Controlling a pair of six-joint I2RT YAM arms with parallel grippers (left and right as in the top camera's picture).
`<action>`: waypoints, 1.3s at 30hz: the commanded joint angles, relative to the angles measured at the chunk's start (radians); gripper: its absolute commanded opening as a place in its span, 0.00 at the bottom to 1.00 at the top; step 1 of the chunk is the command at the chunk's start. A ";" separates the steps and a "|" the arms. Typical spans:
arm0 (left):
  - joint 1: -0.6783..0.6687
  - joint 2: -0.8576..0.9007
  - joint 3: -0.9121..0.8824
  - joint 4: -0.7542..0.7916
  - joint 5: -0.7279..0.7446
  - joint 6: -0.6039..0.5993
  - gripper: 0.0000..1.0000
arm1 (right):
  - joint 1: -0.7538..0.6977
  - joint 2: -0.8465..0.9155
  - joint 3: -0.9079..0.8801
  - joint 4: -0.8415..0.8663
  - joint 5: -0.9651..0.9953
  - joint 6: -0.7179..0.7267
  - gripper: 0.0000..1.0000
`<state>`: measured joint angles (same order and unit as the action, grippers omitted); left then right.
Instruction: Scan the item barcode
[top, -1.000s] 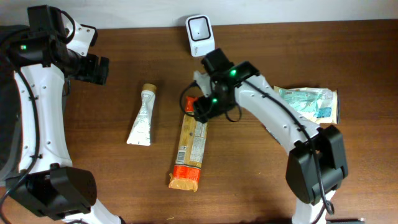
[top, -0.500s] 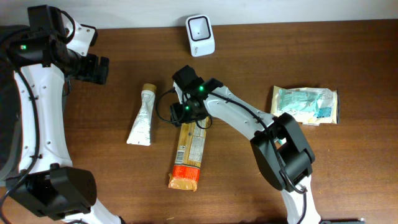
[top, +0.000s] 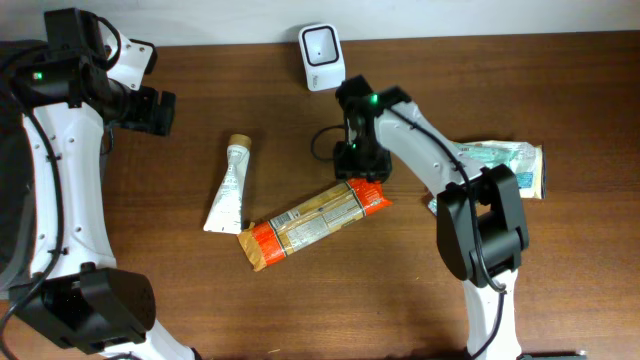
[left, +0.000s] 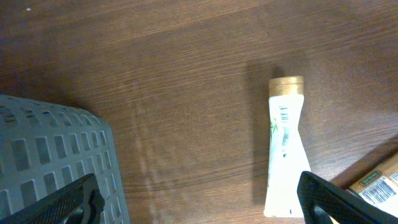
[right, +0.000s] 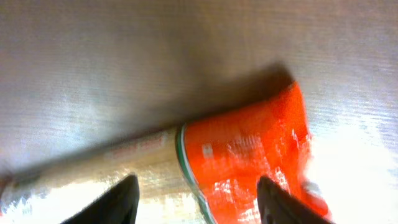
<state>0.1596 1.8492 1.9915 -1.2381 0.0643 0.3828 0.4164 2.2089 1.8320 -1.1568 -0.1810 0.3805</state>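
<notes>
A wooden surface (top: 560, 290) seen from above. A long snack packet (top: 310, 222), tan in the middle with orange ends, now lies almost crosswise near the centre, its right end tipped up toward the back. A second ago it lay nearly lengthwise, pointing toward the front edge, so it has been swung round by about a quarter turn. Its near end has also moved to the left.

The right arm (top: 420, 140) reaches in from the right, and its jaws sit over the packet's right-hand orange end. In the blurred right wrist view the two fingers (right: 121, 199) stand part-way apart on either side of that orange end. I cannot tell whether they are pinching it or only straddling it.

The left arm (top: 60, 180) hangs at the far left, clear of everything, with its jaws spread wide and empty. A white tube (top: 228, 188) lies just left of the packet.

The white scanner (top: 322, 44) stands at the back edge, near the packet but apart from it. A barcode patch (left: 376, 186) shows on the packet's upturned face. The turn looks like repositioning, and the code still has to be brought to the scanner.
</notes>
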 joint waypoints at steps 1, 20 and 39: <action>0.007 -0.016 0.006 0.002 0.010 0.016 0.99 | -0.019 0.002 0.207 -0.091 -0.013 -0.173 0.69; 0.007 -0.016 0.006 0.002 0.010 0.016 0.99 | -0.241 0.010 -0.072 -0.078 -0.348 -0.717 0.99; 0.007 -0.016 0.006 0.002 0.010 0.016 0.99 | -0.209 0.010 -0.270 0.048 -0.529 -0.769 0.99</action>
<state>0.1596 1.8492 1.9915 -1.2373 0.0639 0.3828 0.1772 2.2177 1.6073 -1.1248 -0.6819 -0.3672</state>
